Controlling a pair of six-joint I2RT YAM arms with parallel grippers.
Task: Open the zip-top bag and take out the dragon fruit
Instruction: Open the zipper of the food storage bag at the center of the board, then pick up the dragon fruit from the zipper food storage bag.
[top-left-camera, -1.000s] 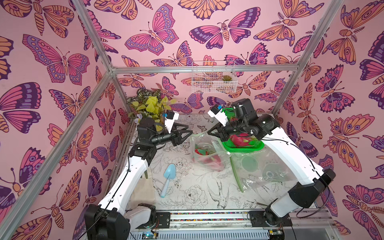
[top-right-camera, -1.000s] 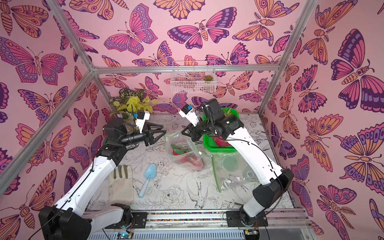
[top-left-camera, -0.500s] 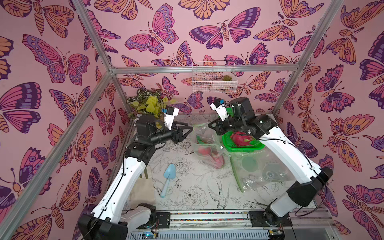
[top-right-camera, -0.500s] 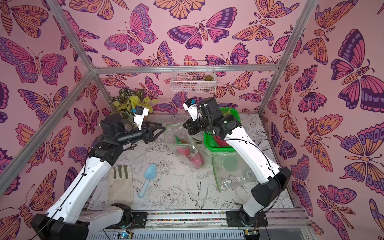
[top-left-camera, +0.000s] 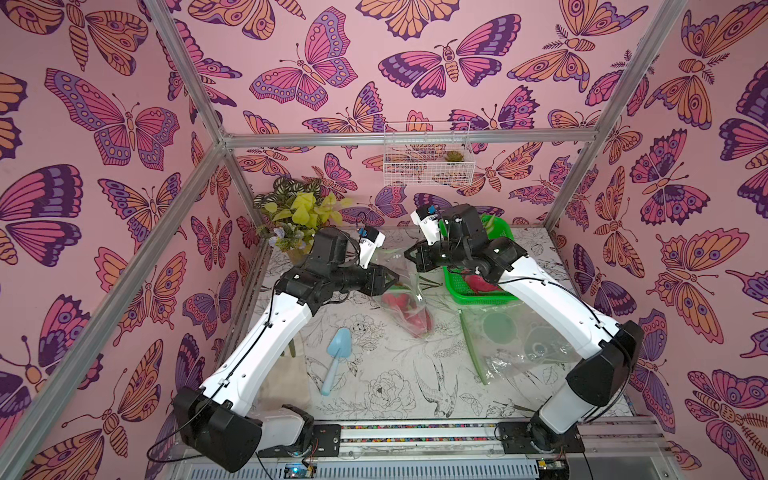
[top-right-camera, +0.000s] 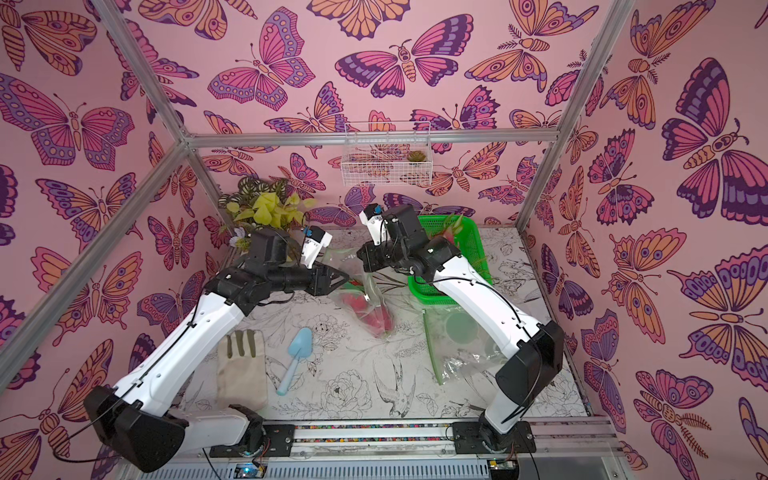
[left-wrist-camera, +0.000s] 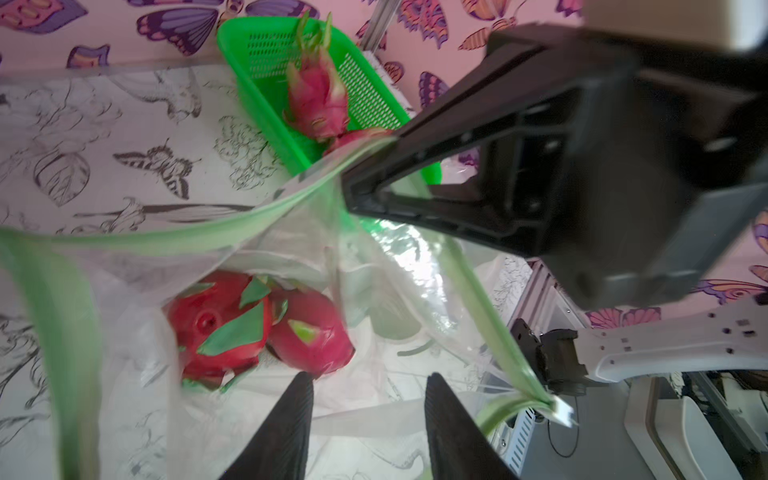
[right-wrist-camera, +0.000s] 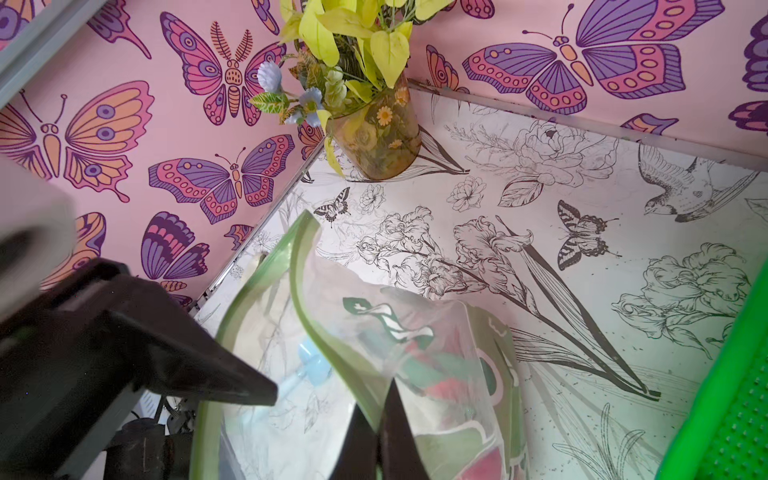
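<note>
While the right gripper (right-wrist-camera: 376, 432) pinches the green rim of the zip-top bag (left-wrist-camera: 232, 232) with jaws closed, the left gripper (left-wrist-camera: 368, 415) points into its mouth, jaws partly apart, holding nothing. Two dragon fruit (left-wrist-camera: 257, 328) lie inside the bag on the table (top-left-camera: 374, 386); others sit in a green basket (left-wrist-camera: 266, 54).

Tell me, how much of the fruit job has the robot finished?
About halfway, it seems. Done: the bag is open, and two dragon fruits lie in the green basket. In hand: the right end effector pinches the bag's rim while the left end effector hovers at its mouth. Left: two fruits inside.
</note>
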